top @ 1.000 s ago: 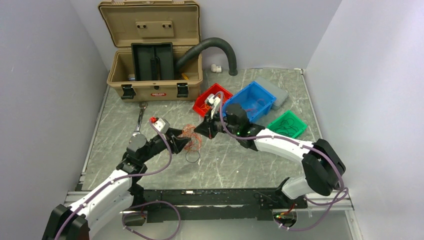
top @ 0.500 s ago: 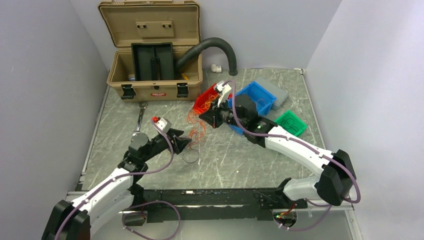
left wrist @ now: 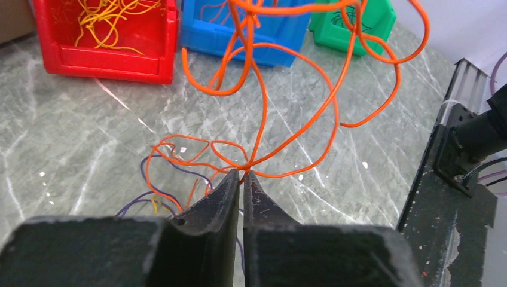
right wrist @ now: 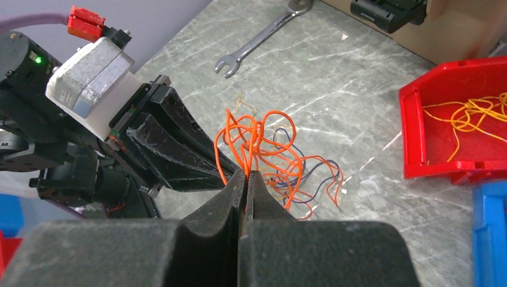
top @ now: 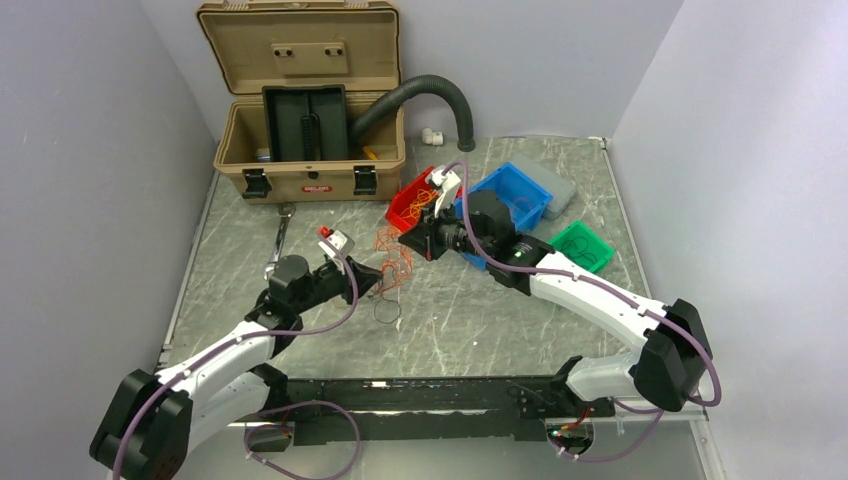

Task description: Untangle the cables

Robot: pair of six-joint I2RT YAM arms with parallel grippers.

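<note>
While both pincers grip the same orange tangle, the cables (right wrist: 257,140) hang stretched between them over the counter (left wrist: 72,131). The left pincer (left wrist: 242,174) is pressed together on strands where several loops meet right at its tips. The right pincer (right wrist: 246,173), also pressed together, pinches strands higher up. Held at 2 points (1 low, 1 raised), the bundle can probably be drawn apart so loops slide free. Thin dark strands trail beneath the left pincer. Ahead and left of it, a red bin (left wrist: 107,60) holds yellow wire, likely sorted pieces.

Thin orange cables (top: 393,255) form a loose, looping tangle.
</note>
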